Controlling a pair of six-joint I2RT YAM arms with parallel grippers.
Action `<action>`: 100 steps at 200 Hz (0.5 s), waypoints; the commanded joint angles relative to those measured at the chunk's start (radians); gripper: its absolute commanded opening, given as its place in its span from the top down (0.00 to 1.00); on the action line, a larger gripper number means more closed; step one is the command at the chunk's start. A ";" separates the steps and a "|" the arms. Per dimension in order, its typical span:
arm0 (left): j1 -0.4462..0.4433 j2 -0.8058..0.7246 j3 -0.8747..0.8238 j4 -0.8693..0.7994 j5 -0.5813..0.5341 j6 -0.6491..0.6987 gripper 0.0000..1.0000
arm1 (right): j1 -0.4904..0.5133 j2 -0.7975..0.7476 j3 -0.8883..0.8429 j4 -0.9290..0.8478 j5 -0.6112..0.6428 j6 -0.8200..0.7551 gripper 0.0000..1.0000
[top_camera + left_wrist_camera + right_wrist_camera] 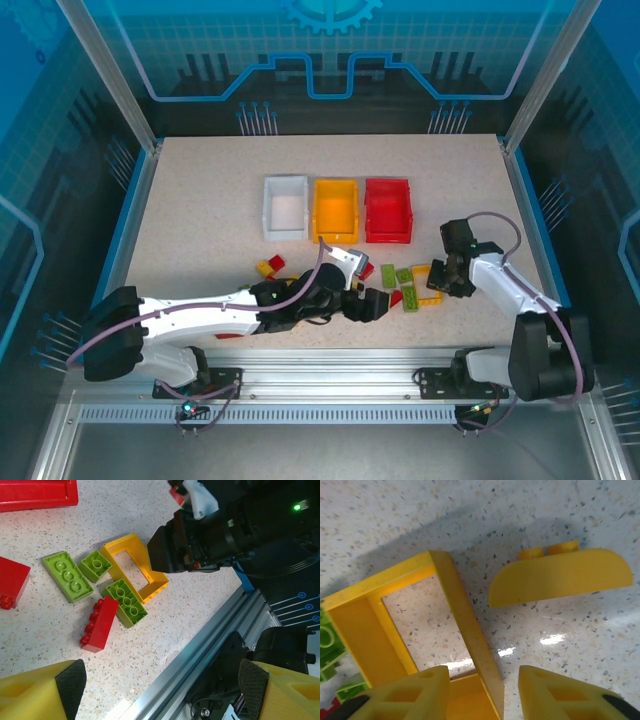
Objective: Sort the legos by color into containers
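Three containers stand in a row at mid-table: white [285,207], yellow-orange [335,210] and red [388,210]. In front of them lies a cluster of legos: a yellow open frame [134,567], three green bricks [67,576] [96,565] [126,602] and a red brick [99,624]. My right gripper [485,690] is low over the frame [395,610], its fingers open on either side of one frame wall, with gaps showing. A yellow half-round piece [560,577] lies just beyond. My left gripper [161,682] hangs wide open and empty beside the cluster.
Another red brick [11,582] lies left of the cluster. A yellow and a red brick [268,265] sit beyond my left arm, and a red piece [228,335] lies under it. The table's metal front rail [200,645] runs close by. My two grippers [375,303] [445,285] are near each other.
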 commanded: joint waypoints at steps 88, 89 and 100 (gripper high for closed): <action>-0.007 -0.012 0.024 0.022 0.002 -0.014 0.16 | -0.009 0.089 0.091 -0.014 -0.007 -0.030 0.91; -0.007 -0.013 0.025 0.022 0.001 -0.013 0.16 | -0.009 0.090 0.092 -0.014 -0.006 -0.030 0.91; -0.006 -0.017 0.025 0.018 -0.001 -0.010 0.16 | -0.002 0.096 0.096 -0.012 -0.003 -0.030 0.93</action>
